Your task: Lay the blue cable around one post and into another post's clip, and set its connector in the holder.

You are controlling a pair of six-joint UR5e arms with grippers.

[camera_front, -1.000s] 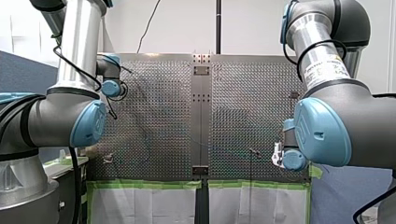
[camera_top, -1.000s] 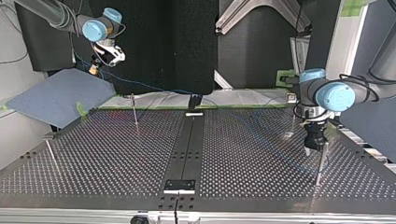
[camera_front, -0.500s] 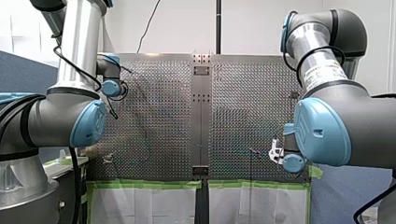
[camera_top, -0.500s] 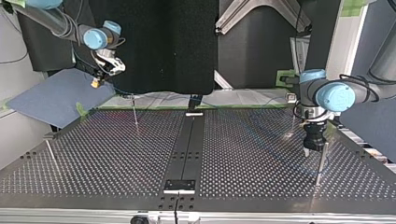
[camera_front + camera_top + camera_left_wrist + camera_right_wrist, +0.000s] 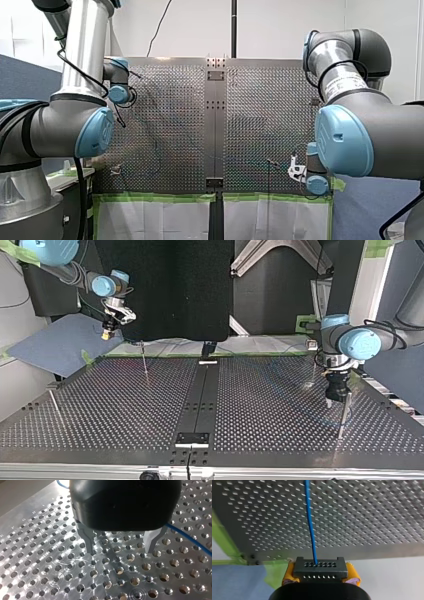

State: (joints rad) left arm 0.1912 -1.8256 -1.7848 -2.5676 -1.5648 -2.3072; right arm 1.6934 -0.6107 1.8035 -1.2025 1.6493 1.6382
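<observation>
My right gripper (image 5: 106, 334) points down near the table's (image 5: 362, 517) edge at the top view's left. Its yellow pads are clamped on the black connector (image 5: 320, 570), and the blue cable (image 5: 310, 525) runs from it across the holes. My left gripper (image 5: 122, 550) hangs upright just above the table beside a post (image 5: 344, 415), fingers spread and empty.

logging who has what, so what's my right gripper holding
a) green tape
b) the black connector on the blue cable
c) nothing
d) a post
B: in the right wrist view, the right gripper's yellow pads clamp the connector, and the cable runs out of it.
</observation>
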